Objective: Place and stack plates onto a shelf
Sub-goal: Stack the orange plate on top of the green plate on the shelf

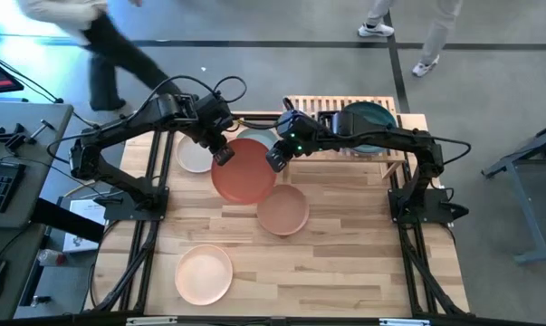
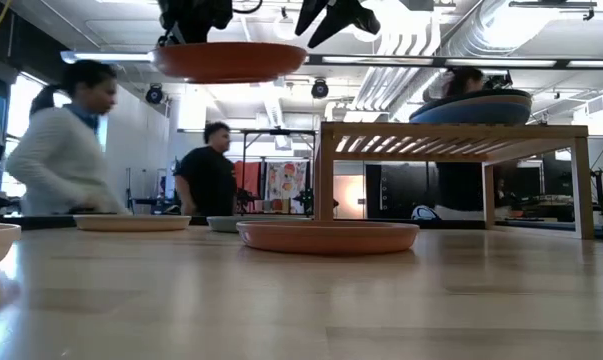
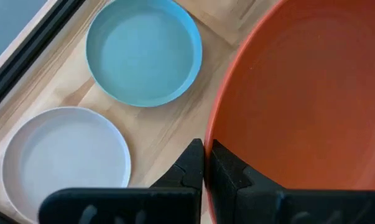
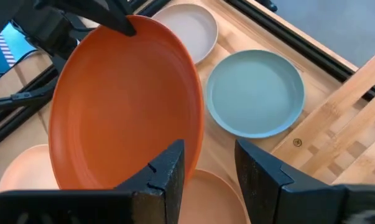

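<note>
Orange-red plate (image 1: 244,170) held up off surface (image 1: 345,263) near centre, left gripper (image 1: 222,152) jaws clamped on its rim at 10 o'clock. Right gripper (image 1: 275,161) at plate's 3 o'clock edge, jaws apart. Shelf (image 1: 395,149) w/ stacked plates (image 1: 368,122) at 2 o'clock.

text: none legible | labels/brands/nos.: none | signs: none readable
</note>
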You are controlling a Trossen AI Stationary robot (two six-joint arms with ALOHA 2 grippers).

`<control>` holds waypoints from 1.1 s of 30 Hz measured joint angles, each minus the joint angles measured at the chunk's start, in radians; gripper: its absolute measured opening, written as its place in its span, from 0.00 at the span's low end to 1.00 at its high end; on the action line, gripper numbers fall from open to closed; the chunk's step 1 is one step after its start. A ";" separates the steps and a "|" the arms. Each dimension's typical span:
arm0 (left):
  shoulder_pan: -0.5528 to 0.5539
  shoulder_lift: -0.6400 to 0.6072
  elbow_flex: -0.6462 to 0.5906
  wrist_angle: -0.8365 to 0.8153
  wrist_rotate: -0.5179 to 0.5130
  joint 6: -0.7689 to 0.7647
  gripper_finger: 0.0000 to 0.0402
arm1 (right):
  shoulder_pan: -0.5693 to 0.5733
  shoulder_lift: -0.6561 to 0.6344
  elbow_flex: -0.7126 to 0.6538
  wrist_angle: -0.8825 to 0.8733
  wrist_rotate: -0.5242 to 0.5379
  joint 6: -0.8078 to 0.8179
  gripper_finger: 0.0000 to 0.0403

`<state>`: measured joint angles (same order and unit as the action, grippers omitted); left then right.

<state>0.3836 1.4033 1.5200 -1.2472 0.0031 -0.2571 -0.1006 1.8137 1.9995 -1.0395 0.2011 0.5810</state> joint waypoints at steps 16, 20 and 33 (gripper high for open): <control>-0.014 0.000 0.000 0.140 -0.008 0.035 0.00 | 0.005 0.000 -0.001 -0.050 0.003 0.052 0.30; -0.026 0.000 0.000 0.148 -0.009 0.052 0.00 | 0.005 0.000 -0.002 -0.082 0.032 0.081 0.30; -0.040 0.000 0.000 0.212 -0.053 0.068 0.00 | 0.005 0.000 -0.002 -0.094 0.035 0.122 0.23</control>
<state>0.3439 1.4033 1.5200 -1.0351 -0.0498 -0.1895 -0.0952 1.8137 1.9980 -1.1337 0.2359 0.7033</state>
